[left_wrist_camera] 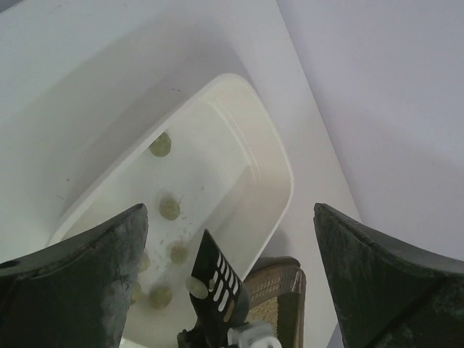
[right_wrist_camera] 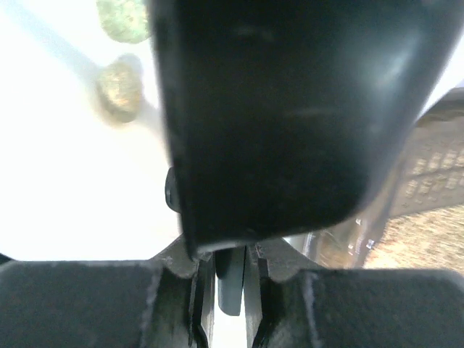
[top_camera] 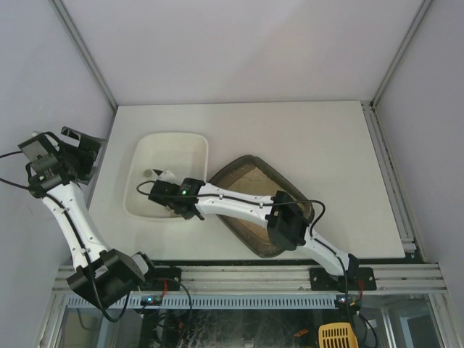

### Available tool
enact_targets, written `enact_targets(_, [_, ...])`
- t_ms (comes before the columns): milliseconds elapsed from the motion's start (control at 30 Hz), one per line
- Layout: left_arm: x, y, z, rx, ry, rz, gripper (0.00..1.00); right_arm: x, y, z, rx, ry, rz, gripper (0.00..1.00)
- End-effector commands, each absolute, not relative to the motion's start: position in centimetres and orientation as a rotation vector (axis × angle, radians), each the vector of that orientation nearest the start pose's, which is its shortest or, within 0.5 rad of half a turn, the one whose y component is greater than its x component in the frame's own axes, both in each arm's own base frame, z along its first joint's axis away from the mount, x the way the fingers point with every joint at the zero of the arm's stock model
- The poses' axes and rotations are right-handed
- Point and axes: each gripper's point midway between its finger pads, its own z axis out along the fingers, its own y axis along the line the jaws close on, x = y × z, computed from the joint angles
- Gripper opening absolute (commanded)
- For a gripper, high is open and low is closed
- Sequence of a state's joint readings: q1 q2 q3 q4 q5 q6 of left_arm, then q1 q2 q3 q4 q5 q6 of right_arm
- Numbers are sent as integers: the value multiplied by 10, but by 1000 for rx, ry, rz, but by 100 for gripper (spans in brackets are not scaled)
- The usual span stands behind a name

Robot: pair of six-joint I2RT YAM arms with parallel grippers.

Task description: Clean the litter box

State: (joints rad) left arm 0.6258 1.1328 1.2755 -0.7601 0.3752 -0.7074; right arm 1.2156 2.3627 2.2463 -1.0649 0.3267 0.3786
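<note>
Overhead, the dark grey-brown rounded plastic litter box [top_camera: 254, 159], filled with beige sandy litter, lies on the white worktop [top_camera: 326, 145] just right of the plain white rectangular tray [top_camera: 174, 152]. The right arm [top_camera: 239, 204] crosses the box and hides much of its near half. The right gripper [top_camera: 165, 187] hangs over the tray, and the left gripper [top_camera: 72, 145] hangs past the worktop's left edge.

From the left wrist, the left fingers [left_wrist_camera: 80, 283] are spread wide on nothing. Greenish lumps [left_wrist_camera: 169, 209] lie in the tray, and the small black slotted scoop [left_wrist_camera: 217, 275] carries one. The box looks stiff but sand-heavy, with a load free to shift. Its wide rim seems the place to grip, kept level.

From the right wrist, the right fingers [right_wrist_camera: 87, 304] pinch the scoop's handle, and the scoop blocks most else.
</note>
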Motion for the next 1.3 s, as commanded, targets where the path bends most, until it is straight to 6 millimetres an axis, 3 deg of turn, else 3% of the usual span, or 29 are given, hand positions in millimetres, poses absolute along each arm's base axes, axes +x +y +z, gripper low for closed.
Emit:
enact_targets(0, [302, 108, 299, -1137, 1822, -481, 100, 254, 439, 144, -973, 2176, -252, 0])
enact_targets(300, [300, 104, 308, -1096, 1810, -484, 100, 260, 441, 187, -874, 2059, -148, 0])
enact_targets(433, [299, 98, 303, -1098, 1821, -515, 100, 238, 433, 212, -864, 2135, 77, 0])
enact_targets(533, [298, 92, 292, -1097, 1856, -533, 99, 202, 403, 227, -928, 2273, 267, 0])
enact_targets(633, [296, 80, 275, -1095, 1903, -557, 100, 167, 348, 227, -965, 2484, 293, 0])
enact_targets(667, [297, 71, 269, -1076, 1924, -569, 100, 157, 326, 218, -964, 2574, 260, 0])
enact_targets(733, [301, 48, 259, -1008, 1973, -590, 100, 136, 287, 211, -935, 2724, 256, 0])
enact_targets(800, [305, 14, 252, -909, 2045, -629, 100, 127, 256, 199, -834, 2846, 272, 0])
enact_targets(933, [306, -68, 240, -740, 2224, -790, 100, 114, 222, 178, -571, 3079, 483, 0])
enact_targets(1033, [295, -127, 235, -628, 2333, -903, 100, 114, 206, 169, -472, 3162, 525, 0])
enact_targets(1133, [271, -176, 225, -519, 2444, -949, 100, 112, 202, 164, -478, 3213, 521, 0])
enact_targets(1200, [250, -203, 211, -498, 2534, -980, 100, 113, 202, 159, -477, 3241, 500, 0])
enact_targets(1267, [234, -217, 199, -496, 2593, -989, 100, 113, 206, 155, -485, 3263, 515, 0])
